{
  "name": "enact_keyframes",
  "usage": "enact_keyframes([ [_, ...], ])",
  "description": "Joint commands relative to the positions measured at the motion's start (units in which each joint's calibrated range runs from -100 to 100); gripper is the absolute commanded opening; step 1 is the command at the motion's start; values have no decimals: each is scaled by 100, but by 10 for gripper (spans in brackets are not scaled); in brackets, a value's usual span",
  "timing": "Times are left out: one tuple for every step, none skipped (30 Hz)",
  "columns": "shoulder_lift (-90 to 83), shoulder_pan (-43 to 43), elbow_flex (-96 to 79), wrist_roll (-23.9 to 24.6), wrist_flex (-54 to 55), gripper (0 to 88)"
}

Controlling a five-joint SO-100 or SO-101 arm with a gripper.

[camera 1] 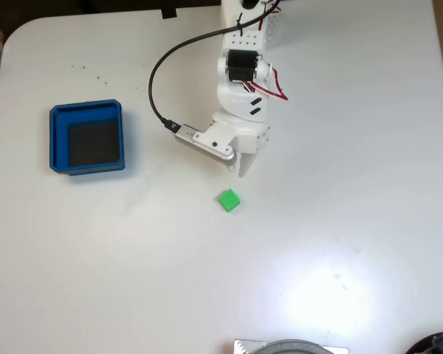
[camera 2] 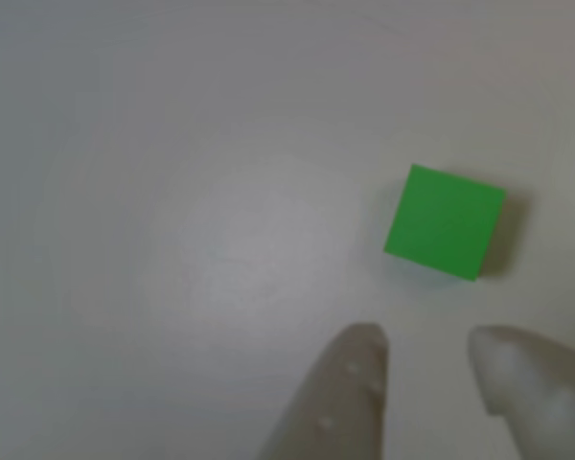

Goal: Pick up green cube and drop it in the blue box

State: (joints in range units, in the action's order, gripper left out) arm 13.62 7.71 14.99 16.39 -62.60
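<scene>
The small green cube [camera 1: 228, 200] lies alone on the white table, near the middle of the fixed view. My white gripper [camera 1: 240, 171] hangs just beyond it, pointing down, a short gap away and not touching. In the other view the cube [camera 2: 445, 221] sits just past the two pale fingertips [camera 2: 364, 350], slightly right of the gap. The gripper [camera 2: 426, 347] is open by a narrow gap with nothing between the fingers. The blue box [camera 1: 86, 109], with thick walls and a dark floor, stands far to the left and holds nothing.
A black cable [camera 1: 156, 81] loops from the arm's base down to the wrist camera. A grey round object [camera 1: 292, 346] pokes in at the bottom edge. The table's rounded corner is at the upper left, and white surface spreads around the cube.
</scene>
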Motion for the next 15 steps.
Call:
enact_keyframes([
  [35,45,368,15,27,156],
  [85,45,377,15,43,168],
  [135,45,377,15,59,177],
  [193,45,377,15,67,185],
  [252,45,386,15,67,190],
  [311,45,440,15,76,192],
  [377,45,548,15,76,192],
  [461,45,691,15,76,192],
  [578,61,844,15,67,192],
  [703,76,988,15,59,192],
  [837,76,1122,15,59,193],
  [963,84,1248,15,51,194],
  [1080,91,1347,15,51,195],
  [1188,114,1428,15,51,196],
  [1264,145,1499,15,59,196],
])
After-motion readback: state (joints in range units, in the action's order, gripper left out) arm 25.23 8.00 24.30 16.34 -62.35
